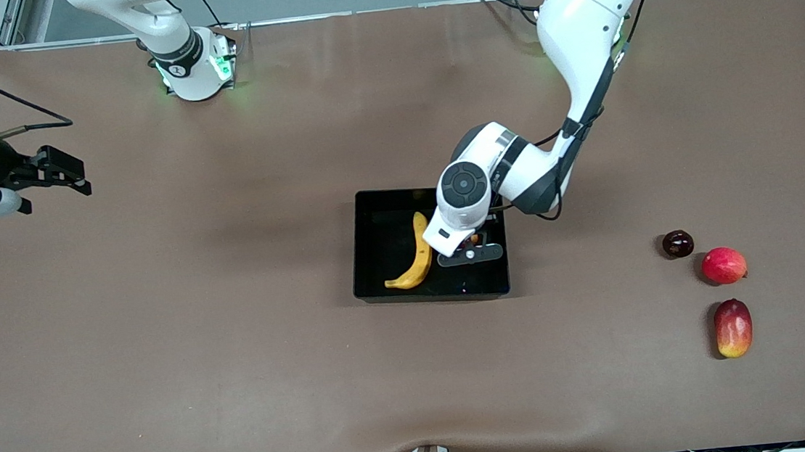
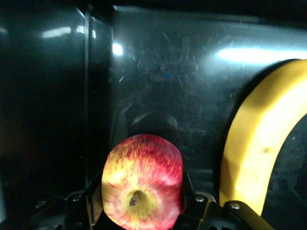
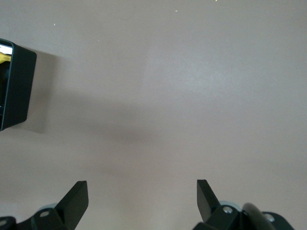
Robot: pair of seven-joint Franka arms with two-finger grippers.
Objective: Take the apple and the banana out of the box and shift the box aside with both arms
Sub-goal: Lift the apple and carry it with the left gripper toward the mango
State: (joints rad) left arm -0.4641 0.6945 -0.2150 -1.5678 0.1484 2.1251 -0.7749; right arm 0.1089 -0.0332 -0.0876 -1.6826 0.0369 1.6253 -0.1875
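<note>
The black box [image 1: 371, 218] sits mid-table. In it lies the yellow banana [image 1: 416, 255], on the side toward the right arm's end. My left gripper [image 1: 471, 247] is down inside the box beside the banana. In the left wrist view the red, yellow-streaked apple [image 2: 142, 182] sits between its fingers [image 2: 186, 194], which press on both sides, low over the box floor [image 2: 182, 86], with the banana [image 2: 259, 153] close by. My right gripper [image 1: 66, 175] waits open over bare table at the right arm's end, its jaws [image 3: 142, 196] wide with nothing between them.
Toward the left arm's end of the table lie a dark-maroon round fruit [image 1: 677, 243], a round red fruit [image 1: 723, 265] and an oblong red-yellow mango [image 1: 733, 328]. The box's outer wall [image 3: 19, 91] shows at the edge of the right wrist view.
</note>
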